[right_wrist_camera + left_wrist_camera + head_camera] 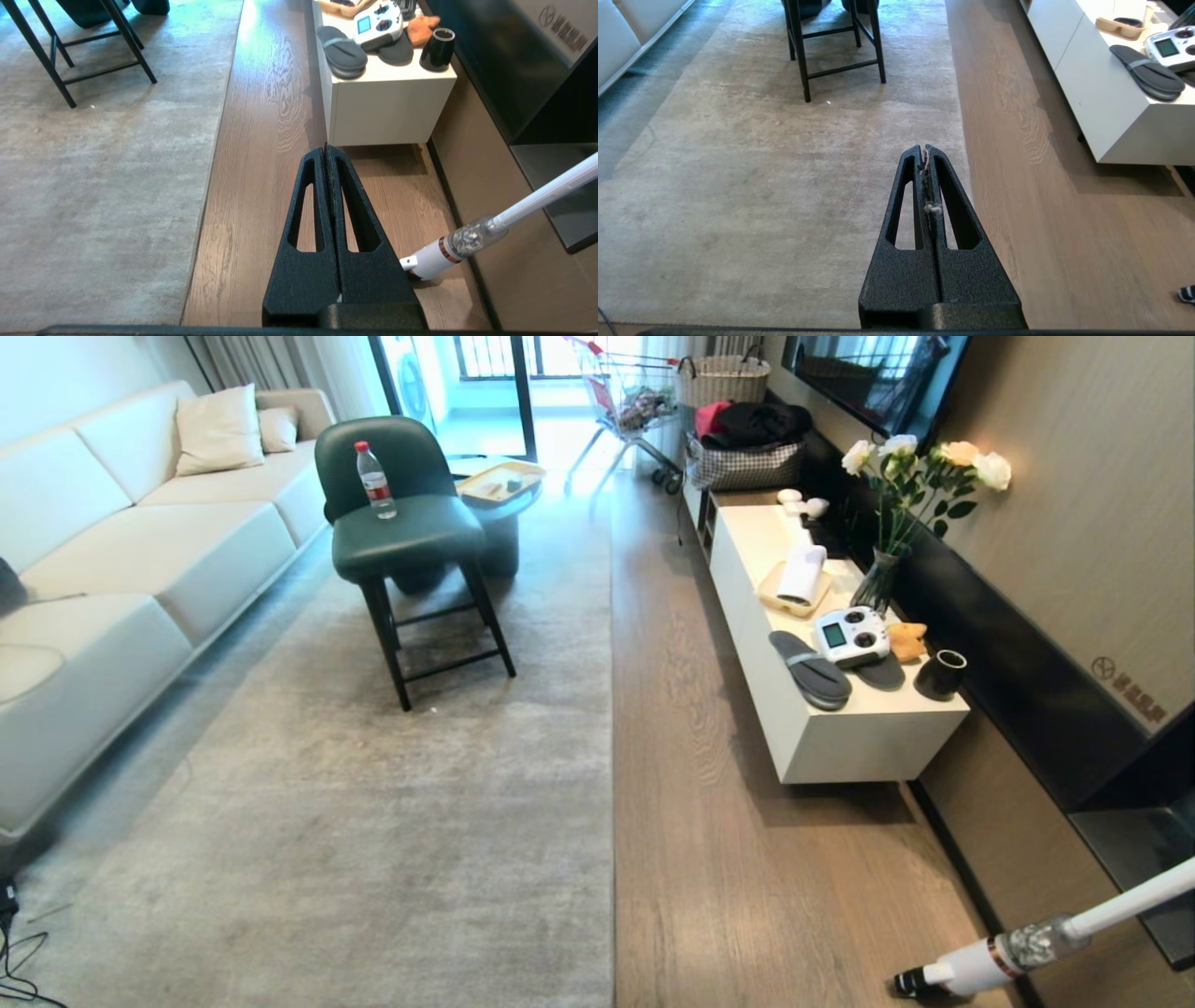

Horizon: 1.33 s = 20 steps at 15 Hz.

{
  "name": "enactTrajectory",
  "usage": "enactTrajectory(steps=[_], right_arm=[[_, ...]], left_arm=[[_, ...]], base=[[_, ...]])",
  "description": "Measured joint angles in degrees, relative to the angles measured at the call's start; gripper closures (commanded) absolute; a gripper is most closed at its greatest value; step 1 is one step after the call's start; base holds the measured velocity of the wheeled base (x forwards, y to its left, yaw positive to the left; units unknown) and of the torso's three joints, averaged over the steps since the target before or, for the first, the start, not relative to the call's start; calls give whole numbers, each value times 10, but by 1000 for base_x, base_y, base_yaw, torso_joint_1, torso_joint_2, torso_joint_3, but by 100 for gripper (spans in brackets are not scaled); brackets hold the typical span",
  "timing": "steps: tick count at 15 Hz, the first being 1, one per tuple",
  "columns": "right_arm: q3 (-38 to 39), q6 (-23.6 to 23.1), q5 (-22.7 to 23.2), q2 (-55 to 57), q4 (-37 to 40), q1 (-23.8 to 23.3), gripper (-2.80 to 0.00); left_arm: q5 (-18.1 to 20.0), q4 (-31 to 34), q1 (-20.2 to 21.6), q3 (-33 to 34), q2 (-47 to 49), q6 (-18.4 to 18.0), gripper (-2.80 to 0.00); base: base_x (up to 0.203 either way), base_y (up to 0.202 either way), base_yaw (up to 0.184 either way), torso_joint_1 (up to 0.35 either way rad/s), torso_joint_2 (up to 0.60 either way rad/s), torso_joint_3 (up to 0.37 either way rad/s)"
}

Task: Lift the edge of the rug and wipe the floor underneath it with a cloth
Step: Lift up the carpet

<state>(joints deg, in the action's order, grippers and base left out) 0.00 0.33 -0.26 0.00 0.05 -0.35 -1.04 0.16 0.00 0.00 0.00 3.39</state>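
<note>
Left gripper (926, 148) and right gripper (325, 148) both clamped shut, empty (lint strands caught in the left one). Rug edge (611, 784) runs straight along the floor (709, 803), lying flat. Beyond: green chair (401, 513) on rug, white cabinet (822, 709) at right.

Short-pile mottled grey rug (373, 821) looks soft and matt; the floor (728, 859) is smooth brown wood-grain plank; both grippers are rough black plastic
</note>
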Motion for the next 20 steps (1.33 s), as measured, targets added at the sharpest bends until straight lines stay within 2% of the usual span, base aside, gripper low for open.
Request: enactTrajectory(steps=[10, 20], right_arm=[[0, 0, 0, 0, 0, 0, 0], [0, 0, 0, 0, 0, 0, 0]], left_arm=[[0, 0, 0, 0, 0, 0, 0], [0, 0, 0, 0, 0, 0, 0]], base=[[0, 0, 0, -164, 517, 355], [0, 0, 0, -64, 457, 390]])
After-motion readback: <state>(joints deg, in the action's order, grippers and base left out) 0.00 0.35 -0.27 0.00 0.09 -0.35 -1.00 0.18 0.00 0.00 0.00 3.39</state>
